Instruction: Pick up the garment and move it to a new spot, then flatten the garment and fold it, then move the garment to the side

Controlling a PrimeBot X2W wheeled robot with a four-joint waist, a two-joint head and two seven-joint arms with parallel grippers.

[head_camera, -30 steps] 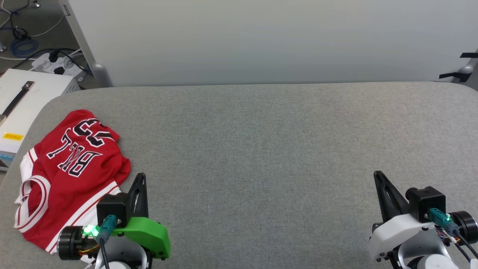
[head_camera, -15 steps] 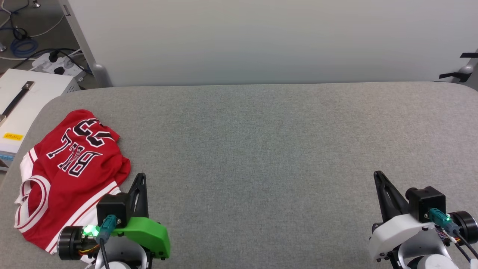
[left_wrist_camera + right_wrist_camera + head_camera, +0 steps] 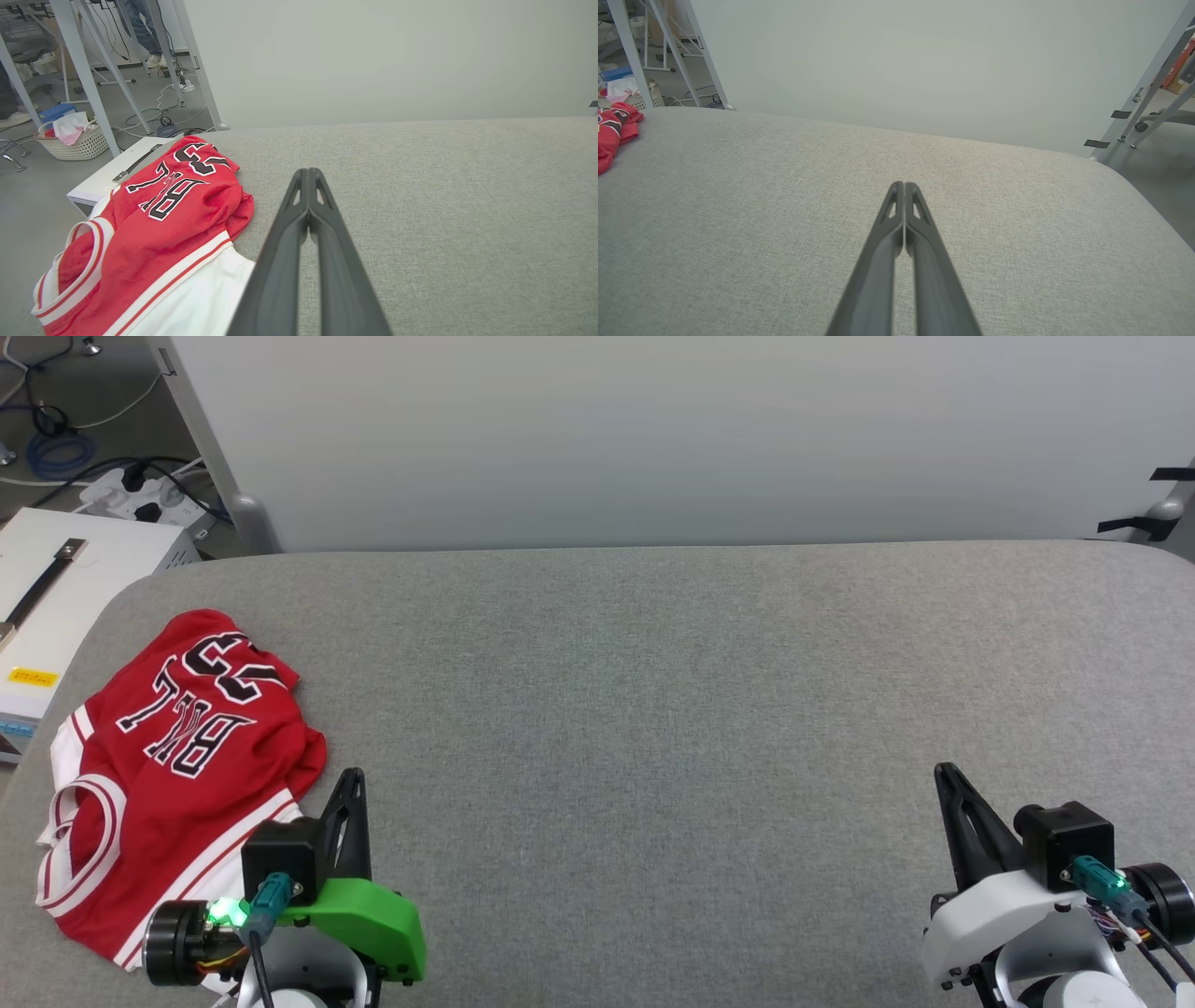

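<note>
Nothing has shifted: my left gripper (image 3: 353, 777) and right gripper (image 3: 944, 772) rest pinched closed, empty; the crumpled red 23 jersey (image 3: 177, 756) lies untouched, pickup not begun.

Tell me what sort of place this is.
Probably a robotics lab or test bay, not a home. A grey fabric-covered work table is backed by a plain white screen. A power strip and loose cables lie on the bare floor, and a red jersey serves as the test piece.
</note>
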